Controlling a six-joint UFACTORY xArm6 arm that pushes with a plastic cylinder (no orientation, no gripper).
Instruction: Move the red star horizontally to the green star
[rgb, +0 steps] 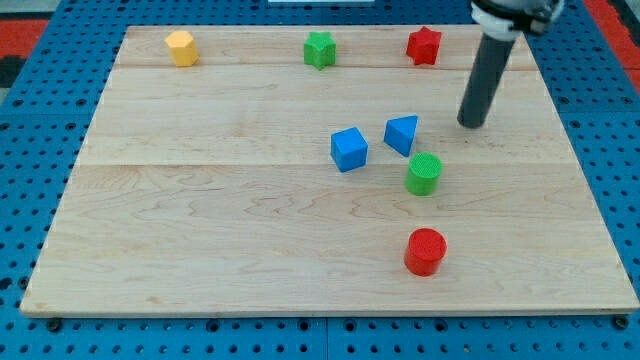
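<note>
The red star (424, 45) sits near the view's top edge of the wooden board (200, 220), right of centre. The green star (319, 49) lies to its left along the same top row, with a gap between them. My tip (472, 124) rests on the board below and to the right of the red star, apart from it. The rod rises from the tip toward the view's top right.
A yellow block (181, 47) sits at the top left. A blue cube (349, 149) and a blue triangular block (402, 134) lie mid-board, left of my tip. A green cylinder (424, 173) and a red cylinder (426, 250) stand below them.
</note>
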